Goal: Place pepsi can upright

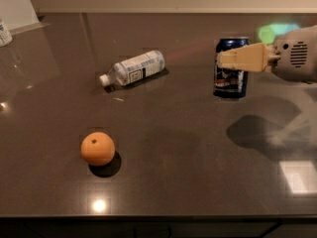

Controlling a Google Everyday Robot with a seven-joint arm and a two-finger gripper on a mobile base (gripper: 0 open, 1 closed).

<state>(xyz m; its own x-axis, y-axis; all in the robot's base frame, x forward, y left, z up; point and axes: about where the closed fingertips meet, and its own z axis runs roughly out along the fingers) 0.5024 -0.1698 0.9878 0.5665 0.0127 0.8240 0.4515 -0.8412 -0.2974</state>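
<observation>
The pepsi can [231,81] is dark blue with a red-white-blue logo and is held upright in the air above the dark countertop [178,148] at the right rear. My gripper [229,58] reaches in from the right edge at the can's upper half. Its tan front part lies across the can's face, and its far side is hidden behind the can. The grey wrist housing [297,56] is just right of the can. The can's base is off the countertop.
A clear plastic bottle [132,67] with a white label lies on its side to the left of the can. An orange [97,148] sits at the front left. A white-labelled container [5,32] stands at the far left edge. A wall runs along the back.
</observation>
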